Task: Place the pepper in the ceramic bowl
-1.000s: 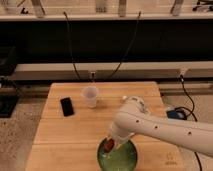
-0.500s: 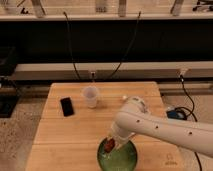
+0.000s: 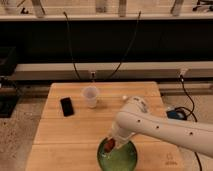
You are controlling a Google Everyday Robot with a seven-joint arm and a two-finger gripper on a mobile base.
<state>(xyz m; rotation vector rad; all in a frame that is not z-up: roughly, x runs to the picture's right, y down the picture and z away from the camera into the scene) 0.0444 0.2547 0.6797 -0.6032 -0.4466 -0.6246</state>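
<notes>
The dark-green ceramic bowl [image 3: 120, 158] sits at the front edge of the wooden table, partly cut off by the bottom of the camera view. My white arm reaches in from the right and ends over the bowl's left side. The gripper [image 3: 109, 145] hangs just above the bowl's left rim. A small red pepper [image 3: 108, 146] shows at its tip, over the inside of the bowl. The arm's wrist covers most of the gripper.
A translucent whitish plastic cup [image 3: 90, 96] stands at the table's back middle. A black phone [image 3: 67, 106] lies left of it. The wooden table [image 3: 60, 137] has black cables hanging behind it, and a blue object [image 3: 175, 114] lies off its right edge.
The arm has shifted slightly, bringing the gripper and pepper a little lower over the bowl's left rim. The cup and phone are unmoved.
</notes>
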